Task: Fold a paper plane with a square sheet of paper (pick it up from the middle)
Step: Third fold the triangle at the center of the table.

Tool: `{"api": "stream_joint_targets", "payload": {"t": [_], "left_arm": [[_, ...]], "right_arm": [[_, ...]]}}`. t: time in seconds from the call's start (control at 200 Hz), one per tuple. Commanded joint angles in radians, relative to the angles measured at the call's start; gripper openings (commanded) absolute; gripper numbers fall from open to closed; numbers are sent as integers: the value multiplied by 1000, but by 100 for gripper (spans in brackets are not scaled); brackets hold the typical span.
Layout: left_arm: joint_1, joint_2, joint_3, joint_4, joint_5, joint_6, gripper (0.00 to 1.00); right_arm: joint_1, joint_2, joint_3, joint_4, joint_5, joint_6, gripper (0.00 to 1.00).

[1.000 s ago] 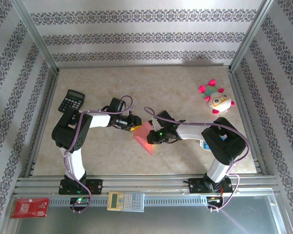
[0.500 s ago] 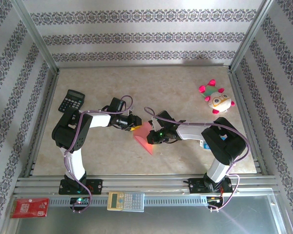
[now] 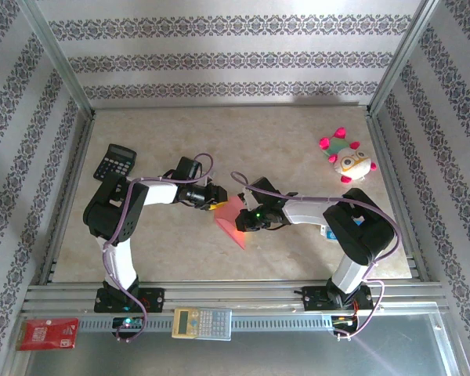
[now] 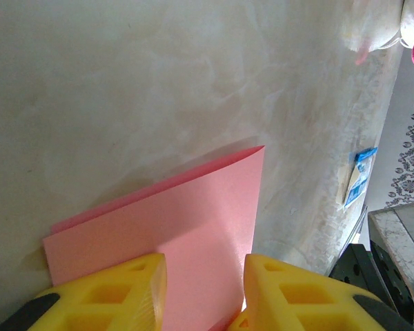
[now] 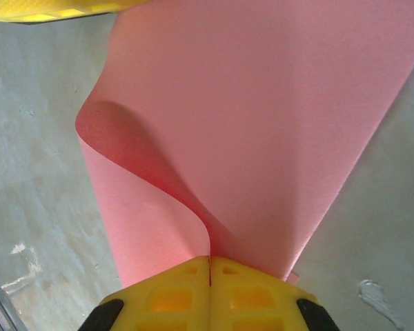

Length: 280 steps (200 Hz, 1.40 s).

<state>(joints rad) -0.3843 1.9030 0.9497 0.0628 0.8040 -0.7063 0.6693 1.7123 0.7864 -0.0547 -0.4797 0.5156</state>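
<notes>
Broadly, the bench [image 3: 298, 141] carries the work near its middle, where both arms reach in toward the sheet [image 3: 233, 221], which lies part-folded between them, one end on the surface and the other raised. The right end effector [image 5: 209, 265] is closed tight on the sheet, its two yellow pads meeting with the paper coming out of the seam. The left end effector [image 4: 205, 270] stands part-way apart over the sheet's near edge, with pink showing through the gap; whether it presses the paper down I cannot tell. The step looks like a fold being laid over. To do it well, the right side should carry its pinched edge across until it meets the far edge squarely, while the left side anchors the lower layer so it does not slide. Only then should the bend be flattened into a crease. The overhead view gives the layout and shows the two arms just beside each other. The right wrist view alone shows the paper bulging in a loose curl, uncreased. The left wrist view alone shows two layers, the upper one slightly offset from the lower.
</notes>
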Motion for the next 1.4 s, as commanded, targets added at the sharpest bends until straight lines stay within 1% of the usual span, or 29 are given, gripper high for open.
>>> {"api": "stream_joint_targets", "payload": {"t": [0.0,0.6,1.394], "left_arm": [[-16,51,-14,-73,-60,36,36],[-17,49,-18,-76,-58,38,36],[-18,43,-16,-84,-60,42,36]], "right_arm": [[-12,9,24,-13,6,-23,4],[-17,18,31,-17,12,-29,4],[0,13,-29,21,30,3,4]]}}
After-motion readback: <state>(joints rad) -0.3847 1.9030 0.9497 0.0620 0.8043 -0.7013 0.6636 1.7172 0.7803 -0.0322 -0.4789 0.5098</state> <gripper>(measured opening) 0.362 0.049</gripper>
